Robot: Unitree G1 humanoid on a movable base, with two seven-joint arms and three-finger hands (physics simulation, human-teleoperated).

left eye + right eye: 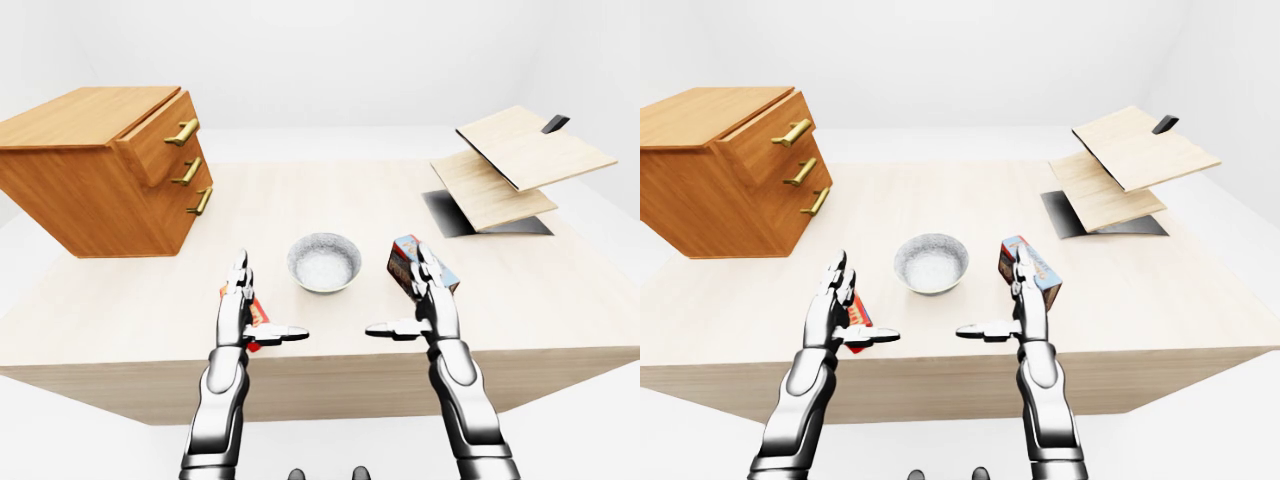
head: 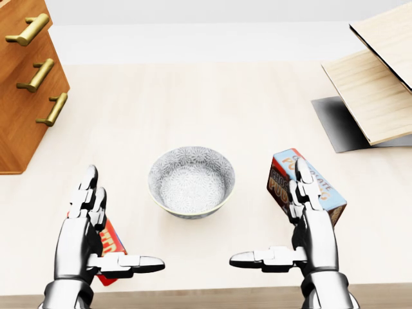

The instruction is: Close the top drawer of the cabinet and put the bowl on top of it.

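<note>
Left-eye view, quick rundown: wooden cabinet (image 1: 90, 170) up at the upper left of the pale tabletop (image 1: 330, 190), top drawer (image 1: 160, 135) poking out past the two below it, so not shut yet. Three brass handles (image 1: 187, 172) stacked down its face.

Over to the head view for the bowl (image 2: 191, 182): grey-white, patterned, upright, sitting on the tabletop low in the middle of the picture. Well apart from the cabinet, right between the two hands, touched by neither.

Left hand (image 2: 80, 238) wide open, fingers straight and pointing up the picture, thumb stuck out toward the right. Holding nothing. Red box (image 2: 111, 248) peeking out from under it, mostly hidden, so can't tell whether touching or just hovering over.

Right hand (image 2: 315, 235) pretty much the mirror: spread wide, thumb pointing left, nothing gripped. Blue and red box (image 2: 322, 190) tilted on the tabletop right by its fingers, partly covered by them. Contact or not, can't tell.

Far upper right in the left-eye view: two light wooden boards (image 1: 530, 150) at an angle over a dark mat (image 1: 450, 215), well away from the bowl.
</note>
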